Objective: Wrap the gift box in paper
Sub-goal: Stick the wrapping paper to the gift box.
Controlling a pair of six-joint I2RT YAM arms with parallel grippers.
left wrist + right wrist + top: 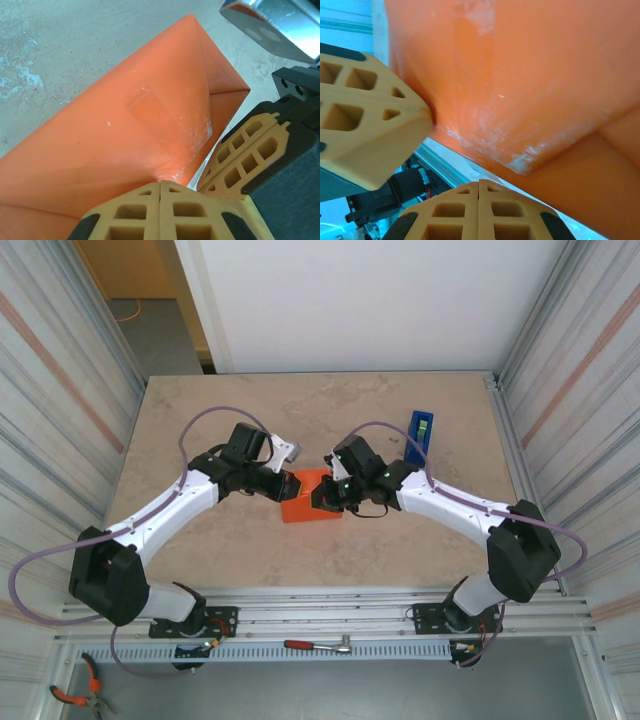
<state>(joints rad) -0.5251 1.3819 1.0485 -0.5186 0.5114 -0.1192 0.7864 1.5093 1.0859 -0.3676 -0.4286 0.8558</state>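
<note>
paper (308, 502) is folded over the gift box, hiding it, at table (200, 420) centre | left gripper (160, 186) is closed on nothing, tips set against the paper's left edge | right gripper (479, 184) is likewise closed, at the right edge | blue tape dispenser (420, 435) is stood apart, behind-right

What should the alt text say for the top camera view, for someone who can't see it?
An orange paper parcel sits mid-table, with the shut left gripper and shut right gripper meeting it from either side. A blue tape dispenser stands farther back on the right.
</note>
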